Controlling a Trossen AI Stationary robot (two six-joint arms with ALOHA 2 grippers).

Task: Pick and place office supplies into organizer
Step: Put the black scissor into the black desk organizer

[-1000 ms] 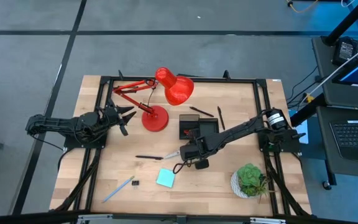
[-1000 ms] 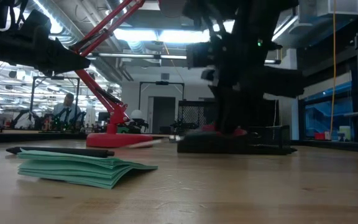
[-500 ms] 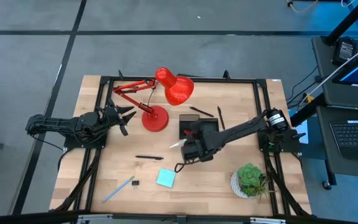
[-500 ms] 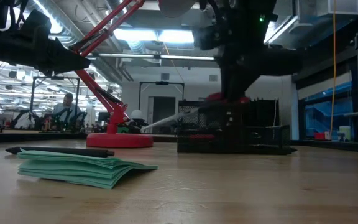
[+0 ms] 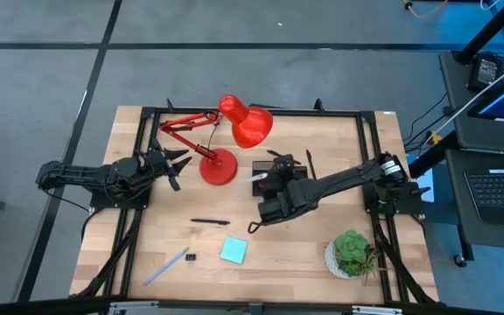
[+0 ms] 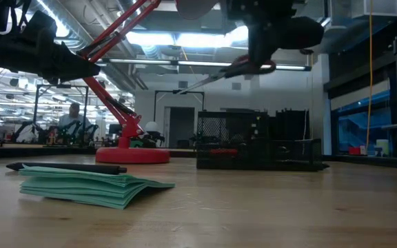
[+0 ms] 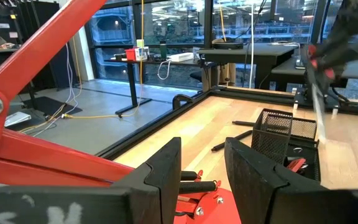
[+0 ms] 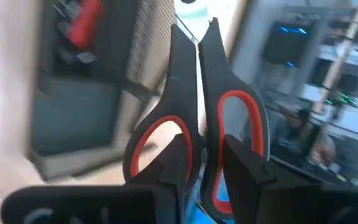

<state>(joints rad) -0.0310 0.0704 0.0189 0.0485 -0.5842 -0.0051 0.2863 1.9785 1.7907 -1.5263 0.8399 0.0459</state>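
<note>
Both fingers of the right gripper [image 8: 197, 168] pinch the scissors [image 8: 194, 124] by the handles, up in the air over the organizer [image 6: 257, 141]. Lower them slowly, blades first, into an open slot. Off by the lamp [image 5: 234, 131], the left gripper [image 7: 204, 171] waits with fingers apart, holding nothing.

Pale wood-grain table [image 5: 322, 236], matt

The right gripper [image 5: 268, 191] has lifted the scissors [image 6: 234, 71] off the worktop and swung them back over the organizer [image 5: 297, 173]. In the low view they now hang high above the organizer, blades tilted slightly down, where a second ago they sat down at worktop level.
</note>
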